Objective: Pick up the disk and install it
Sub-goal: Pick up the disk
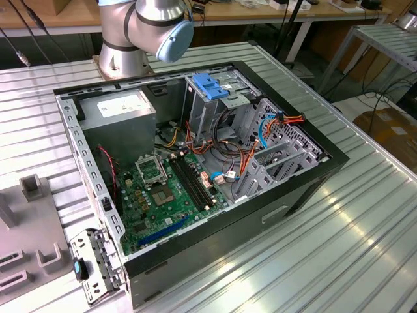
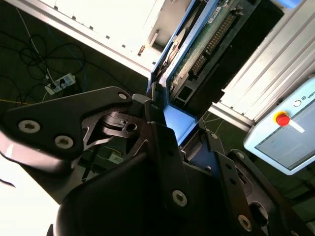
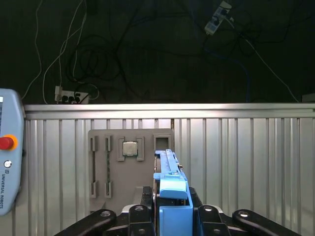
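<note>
Tool: my tool (image 3: 173, 222) is clamped on the disk, which sits between its fingers; the second wrist view shows the same grip (image 2: 170, 130).
Disk: the disk (image 3: 171, 184) juts edge-on out of my tool, up in the air over the slatted worktop (image 3: 236, 162) and not in the case. The second wrist view shows its green circuit side (image 2: 206, 44).
Edging: blue plastic (image 3: 173, 189) caps the end and runs along the sides.
Heft: I judge it dense for its size (metal body), heavy enough to sag or twist in a loose grip.
Stiffness: rigid, so it will not give under the fingers, and the squeeze goes straight into the shell.
Surface: smooth metal and plastic, likely slippery, so I rely on firm contact across the flats.
Fragility: I would treat it as shock-sensitive, and the bare circuit side is the part to keep off hard corners.
Hold: I judge the best purchase is low on the body near one end, leaving the far end free, which is how it sits now.
Case: in the exterior view the open case (image 1: 306, 189) lies mid-worktop, with the cage (image 1: 212, 88) at about 1 o'clock inside it.
Risk: a skewed grip could let the blue edging catch on the metal.
</note>
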Robot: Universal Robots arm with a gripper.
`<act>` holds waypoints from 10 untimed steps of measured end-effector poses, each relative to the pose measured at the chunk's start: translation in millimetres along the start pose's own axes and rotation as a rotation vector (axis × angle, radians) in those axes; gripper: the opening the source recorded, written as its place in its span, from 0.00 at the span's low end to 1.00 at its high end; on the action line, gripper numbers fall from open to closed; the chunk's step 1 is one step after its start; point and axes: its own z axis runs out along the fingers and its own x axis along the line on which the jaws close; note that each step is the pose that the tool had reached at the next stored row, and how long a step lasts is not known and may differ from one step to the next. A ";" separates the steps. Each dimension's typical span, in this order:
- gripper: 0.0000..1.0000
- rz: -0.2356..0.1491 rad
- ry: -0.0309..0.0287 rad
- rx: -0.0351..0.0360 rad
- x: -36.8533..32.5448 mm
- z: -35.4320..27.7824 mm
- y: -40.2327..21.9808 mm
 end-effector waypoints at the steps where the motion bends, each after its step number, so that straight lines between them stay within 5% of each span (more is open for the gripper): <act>1: 0.37 0.000 0.0000 0.0000 0.0 0.0 0.0; 10: 0.37 0.000 0.0000 0.0000 0.0 -0.1 -4.3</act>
